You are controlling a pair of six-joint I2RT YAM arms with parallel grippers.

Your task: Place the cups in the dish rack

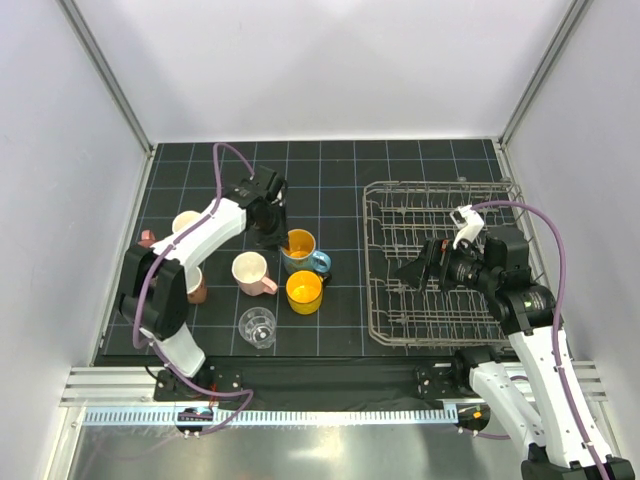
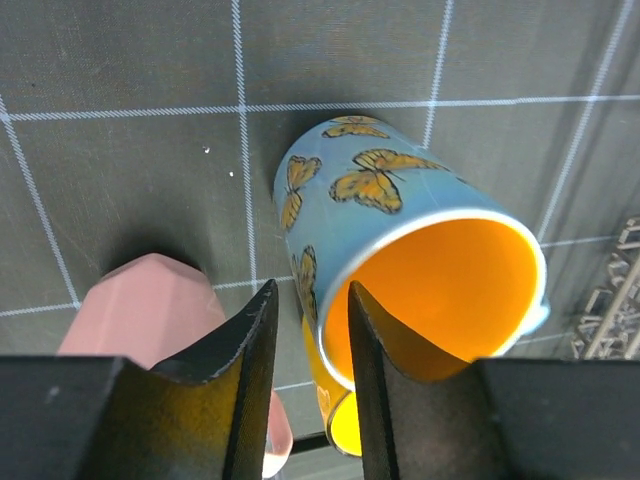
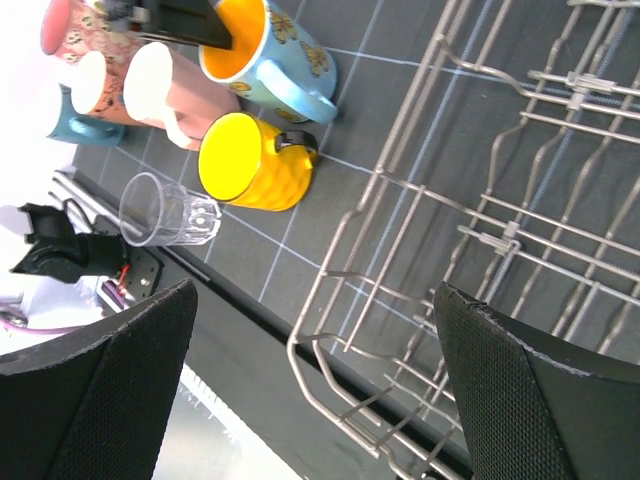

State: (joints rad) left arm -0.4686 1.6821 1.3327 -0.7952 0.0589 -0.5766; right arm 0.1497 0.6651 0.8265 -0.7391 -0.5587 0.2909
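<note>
Left gripper (image 1: pixel 270 238) (image 2: pixel 312 295): fingers narrowly apart and pointing down. They straddle the near wall of the blue mug (image 1: pixel 300 246) (image 2: pixel 380 190) (image 3: pixel 290 60), one finger outside and the other inside the orange interior. A thin gap shows on each side of the rim, so the wall is not clamped. The mug carries butterfly prints and stands on the worktop (image 1: pixel 330 170), a black mat with a pale grid.

The pink mug (image 1: pixel 250 272) (image 2: pixel 140 310) (image 3: pixel 170 85) stands just beside it to the left. The orange-yellow mug (image 1: pixel 304 292) (image 3: pixel 250 160) stands close in front of the blue mug. The clear glass tumbler (image 1: pixel 257 327) (image 3: pixel 165 210) stands nearer the arm bases. A pale yellow mug (image 1: pixel 185 222) stands further left, partly hidden by the left arm.

Right gripper (image 1: pixel 415 272) (image 3: pixel 315 290): fingers spread wide and holding nothing. It hangs above the near-left part of the dish rack (image 1: pixel 440 184) (image 3: pixel 368 200). The rack stands on the right half of the worktop, well apart from the group of cups, all of which stand outside it.
</note>
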